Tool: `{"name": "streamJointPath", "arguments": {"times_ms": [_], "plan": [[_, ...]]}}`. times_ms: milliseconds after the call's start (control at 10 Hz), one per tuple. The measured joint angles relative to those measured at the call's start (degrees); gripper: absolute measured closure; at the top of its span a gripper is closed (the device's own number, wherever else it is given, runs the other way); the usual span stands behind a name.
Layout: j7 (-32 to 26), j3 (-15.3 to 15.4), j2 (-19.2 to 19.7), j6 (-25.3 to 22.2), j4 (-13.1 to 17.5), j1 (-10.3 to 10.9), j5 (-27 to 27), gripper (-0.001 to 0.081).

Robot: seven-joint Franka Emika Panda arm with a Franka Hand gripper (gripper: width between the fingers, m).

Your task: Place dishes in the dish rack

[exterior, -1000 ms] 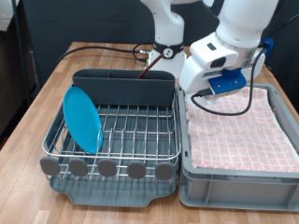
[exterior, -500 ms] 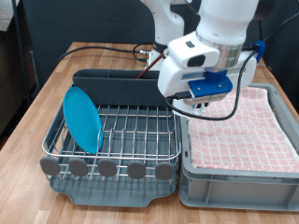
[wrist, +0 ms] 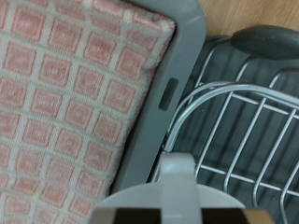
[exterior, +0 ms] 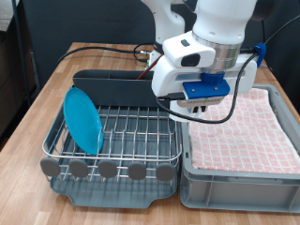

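Note:
The light-blue plate (exterior: 82, 119) stands upright in the left slots of the silver wire dish rack (exterior: 131, 141). My gripper (exterior: 194, 106) hangs above the seam between the rack's right edge and the grey bin. In the wrist view the white mug (wrist: 175, 184) fills the near edge, its rim and handle close under the hand, so the gripper is shut on it. From the exterior view the mug is partly hidden behind the hand. The wooden spoon's handle sticks up from the caddy. The rack's wires (wrist: 245, 121) lie under the mug.
The grey plastic bin (exterior: 234, 178) lined with pink checked cloth (exterior: 246, 127) sits right of the rack; its wall (wrist: 173, 89) shows in the wrist view. The dark grey caddy (exterior: 122, 86) runs along the rack's back. Cables (exterior: 98, 52) trail on the wooden table behind.
The arm has swung from over the pink-lined bin to the exterior view's left, and the hand now hangs at the rack's right edge. The plate has not moved.

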Motion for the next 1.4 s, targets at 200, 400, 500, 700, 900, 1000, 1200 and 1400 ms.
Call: {"name": "streamJointPath", "arguments": {"times_ms": [200, 400, 500, 700, 900, 1000, 1200, 1400], "plan": [[1.1, -0.28, 0.64, 0.83, 1.2, -0.02, 0.05, 0.0734], [1.39, -0.62, 1.98, 1.03, 3.49, -0.14, 0.34, 0.0734], [1.6, -0.75, 2.84, 1.12, 4.84, -0.27, 0.58, 0.0734], [2.32, -1.01, 4.47, 1.82, 7.11, -0.57, 1.18, 0.0734], [2.65, -1.41, 6.0, 2.53, 8.78, -0.77, 1.4, 0.0734], [2.86, -1.54, 6.84, 2.99, 9.58, -0.9, 1.42, 0.0734], [2.92, -1.72, 8.94, 3.23, 11.39, -1.37, 1.62, 0.0734], [2.87, -1.72, 11.15, 3.67, 13.26, -2.11, 2.02, 0.0734]]}}
